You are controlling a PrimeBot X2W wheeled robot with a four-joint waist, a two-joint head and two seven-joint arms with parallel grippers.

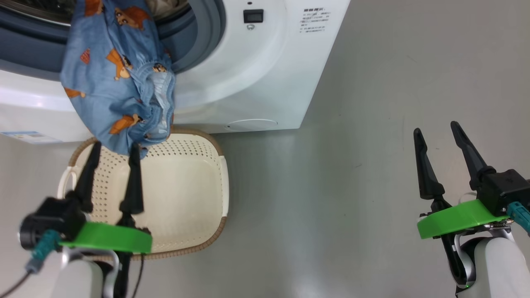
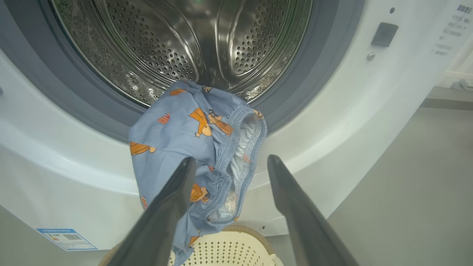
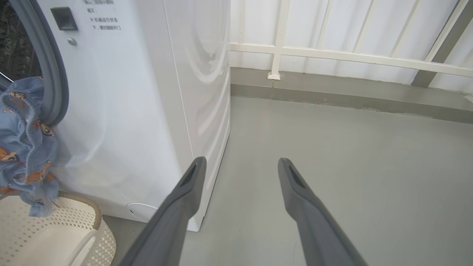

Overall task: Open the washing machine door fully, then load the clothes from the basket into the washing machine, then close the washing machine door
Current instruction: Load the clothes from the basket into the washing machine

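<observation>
We see the blue garment (image 1: 112,70) lying half in and half out of the washing machine (image 1: 265,74). Its upper part is draped over the grey-blue door seal (image 2: 303,85) at the mouth of the steel drum (image 2: 177,44). The rest hangs down the white front, with its lower hem just above the basket (image 1: 186,198), whose inside looks bare from here. Our left claw (image 1: 115,145) stands wide and holds nothing, its tips just under that hanging hem. Our right claw (image 1: 436,127) is equally wide and empty, well apart over the grey floor (image 1: 352,186). We judge the cloth light, limp and prone to slide off the smooth lip, so a push alone may only bunch it. The gathered elastic waistband, which faces the left claw, looks like the thickest fold to pinch. Taking it there and carrying it up over the seal, deep into the drum, should keep a trailing edge from catching when the door is closed.
</observation>
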